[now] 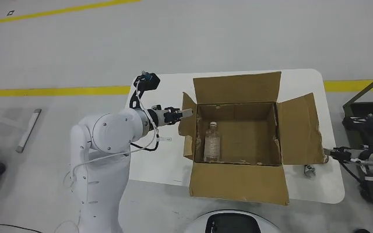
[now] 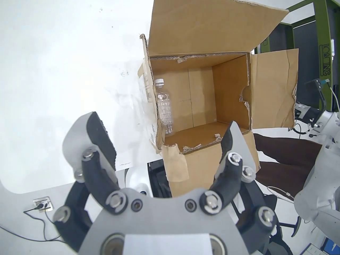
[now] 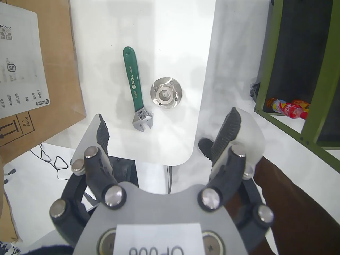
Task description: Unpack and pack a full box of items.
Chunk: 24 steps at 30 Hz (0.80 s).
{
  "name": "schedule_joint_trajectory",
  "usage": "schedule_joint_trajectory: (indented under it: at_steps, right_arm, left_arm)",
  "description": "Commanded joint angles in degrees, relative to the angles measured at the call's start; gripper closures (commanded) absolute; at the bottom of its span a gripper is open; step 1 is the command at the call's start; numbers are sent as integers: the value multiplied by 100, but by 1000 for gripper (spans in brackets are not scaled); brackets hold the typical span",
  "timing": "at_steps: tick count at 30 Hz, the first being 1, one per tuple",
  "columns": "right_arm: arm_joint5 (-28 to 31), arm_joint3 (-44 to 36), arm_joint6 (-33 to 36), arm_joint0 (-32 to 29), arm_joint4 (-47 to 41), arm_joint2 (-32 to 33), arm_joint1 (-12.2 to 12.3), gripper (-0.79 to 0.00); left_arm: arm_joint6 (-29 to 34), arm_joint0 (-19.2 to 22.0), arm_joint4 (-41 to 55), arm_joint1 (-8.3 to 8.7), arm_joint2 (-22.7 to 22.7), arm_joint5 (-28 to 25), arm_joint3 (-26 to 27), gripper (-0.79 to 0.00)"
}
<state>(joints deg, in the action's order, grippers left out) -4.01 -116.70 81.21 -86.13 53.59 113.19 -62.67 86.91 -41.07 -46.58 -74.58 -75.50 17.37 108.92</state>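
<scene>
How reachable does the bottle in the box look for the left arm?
Probably yes. The box is open, its flaps folded out. The bottle lies just inside the wall nearest the open left gripper, with nothing covering it. The arm would have to come over that wall.

The box (image 2: 202, 165) is plain brown cardboard; the bottle (image 2: 164, 112) is clear (its cap white). The worktop (image 3: 170, 14) is white, the wrench (image 3: 132, 72) green-handled with a silver head, the flange (image 3: 166, 92) silver.

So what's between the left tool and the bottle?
The side wall and flap of the cardboard box separate the left tool from the bottle, top view.
</scene>
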Motion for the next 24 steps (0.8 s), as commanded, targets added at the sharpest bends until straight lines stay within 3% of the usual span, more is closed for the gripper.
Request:
schedule_joint_trajectory:
  at_steps: [1, 11, 17, 18, 19, 20, 22, 23, 24]
  right_arm:
    - [0, -5, 1, -6, 0, 3, -1, -785]
    - [-197, 254, -225, 66, -248, 23, -6, -785]
    - [-428, 518, 0, 311, 48, -459, 30, -785]
    - [-449, 581, 64, 383, 163, -536, 41, -385]
    - [-467, 653, 113, 463, 234, -603, 50, -256]
    - [-481, 731, 197, 537, 314, -663, 61, -175]
    - [-495, 877, 314, 671, 428, -771, 78, -234]
    - [-532, 950, 334, 738, 488, -812, 84, -323]
    - [-526, 1012, 354, 795, 523, -871, 89, -357]
  left_arm:
    - [0, 0, 0, 0, 0, 0, 0, -785]
    - [0, 0, 0, 0, 0, 0, 0, -785]
    - [0, 0, 0, 0, 0, 0, 0, -785]
    - [0, 0, 0, 0, 0, 0, 0, -785]
    - [0, 0, 0, 0, 0, 0, 0, -785]
    - [0, 0, 0, 0, 0, 0, 0, -785]
    - [0, 0, 0, 0, 0, 0, 0, -785]
    - [0, 0, 0, 0, 0, 0, 0, -785]
    - [0, 0, 0, 0, 0, 0, 0, -785]
